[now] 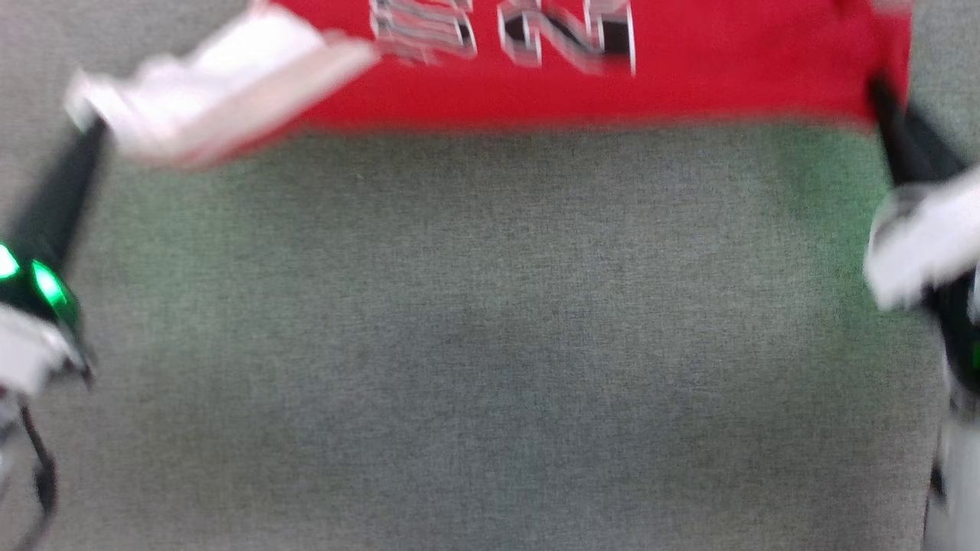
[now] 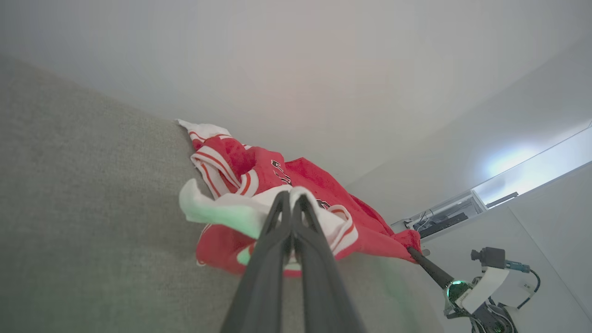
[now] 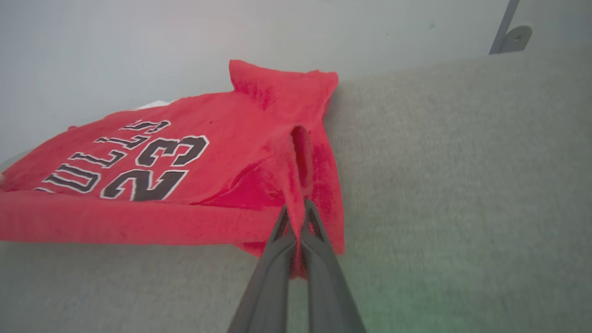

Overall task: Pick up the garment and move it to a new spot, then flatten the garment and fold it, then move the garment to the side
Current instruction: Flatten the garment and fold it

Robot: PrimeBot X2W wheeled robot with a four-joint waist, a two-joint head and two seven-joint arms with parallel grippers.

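One wide table [image 1: 490, 344] carries the scene, its top covered in grey woven cloth, matte and slightly fuzzy, with a plain pale wall behind its far edge. Along that far edge lies the garment [image 1: 689, 69], a red T-shirt stretched sideways between the two arms, chest lettering [image 1: 566, 34] facing up.

The left end effector [image 2: 290, 199] is pressed together on the bunched white sleeve [image 1: 222, 84] toward the far left corner. The right end effector [image 3: 296, 212] is pinching a fold of red cloth at the shirt's edge near the far right corner. The head view is blurred, so finer detail there is unclear.

The step in hand looks like carrying or dragging the shirt to a new spot before flattening. To do it well, both arms should travel at the same pace and height, holding the near edge taut without overstretching. Aim for the bare middle of the table. The left side is crumpled, so that sleeve will probably need smoothing.

The shirt's body is a soft, napped knit that drapes and folds easily. Its lettering is black with white outlines, flat on the cloth. Striped red-and-white trim edges the neckband and sleeve. The end effectors' fingers are long, slim, dark and smooth.
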